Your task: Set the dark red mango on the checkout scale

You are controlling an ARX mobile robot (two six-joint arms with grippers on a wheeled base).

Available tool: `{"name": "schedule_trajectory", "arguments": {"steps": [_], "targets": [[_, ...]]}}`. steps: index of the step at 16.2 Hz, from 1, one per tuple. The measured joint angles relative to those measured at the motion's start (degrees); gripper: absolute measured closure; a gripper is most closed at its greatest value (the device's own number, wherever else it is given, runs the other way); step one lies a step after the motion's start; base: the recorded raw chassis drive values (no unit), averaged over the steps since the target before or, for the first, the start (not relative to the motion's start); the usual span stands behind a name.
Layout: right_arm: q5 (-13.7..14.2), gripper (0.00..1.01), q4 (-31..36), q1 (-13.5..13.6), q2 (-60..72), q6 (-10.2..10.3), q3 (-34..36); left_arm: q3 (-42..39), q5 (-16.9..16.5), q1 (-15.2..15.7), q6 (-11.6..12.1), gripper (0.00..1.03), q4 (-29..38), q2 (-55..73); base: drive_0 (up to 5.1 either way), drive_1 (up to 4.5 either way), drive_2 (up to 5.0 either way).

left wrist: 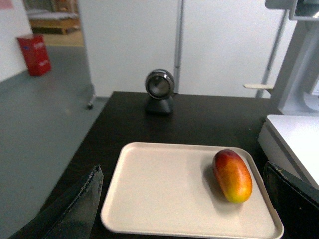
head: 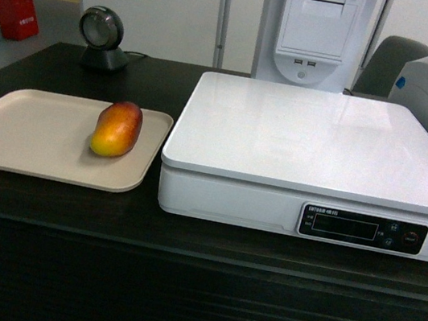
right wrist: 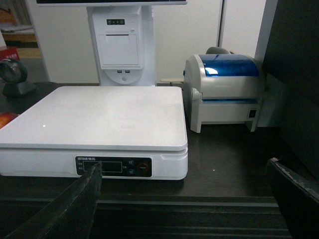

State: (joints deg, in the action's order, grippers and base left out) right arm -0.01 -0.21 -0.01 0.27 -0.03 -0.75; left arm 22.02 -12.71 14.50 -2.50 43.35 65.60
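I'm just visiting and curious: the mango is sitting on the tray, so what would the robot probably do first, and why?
Probably lower the open left claw onto the dark red mango. It lies untouched on the beige tray, nearest that arm, and the scale beside it has nothing on it.

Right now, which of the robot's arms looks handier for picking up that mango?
The left. The dark red mango lies on the beige tray directly ahead of the open left gripper. The right gripper faces the scale, where only a sliver of mango shows.
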Motion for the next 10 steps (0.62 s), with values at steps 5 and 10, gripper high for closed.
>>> {"name": "schedule_trajectory", "arguments": {"steps": [5, 10], "targets": [[0.00, 0.03, 0.00, 0.00, 0.00, 0.00, 0.00, 28.20, -6.38, -5.92, 2.99, 0.05, -12.87, 33.55, 0.0, 0.00, 0.0], [0.00, 0.03, 0.00, 0.00, 0.02, 0.00, 0.00, 49.20, -4.37, -12.94, 7.06, 0.05, -27.30, 50.84, 0.0, 0.00, 0.0]]}}
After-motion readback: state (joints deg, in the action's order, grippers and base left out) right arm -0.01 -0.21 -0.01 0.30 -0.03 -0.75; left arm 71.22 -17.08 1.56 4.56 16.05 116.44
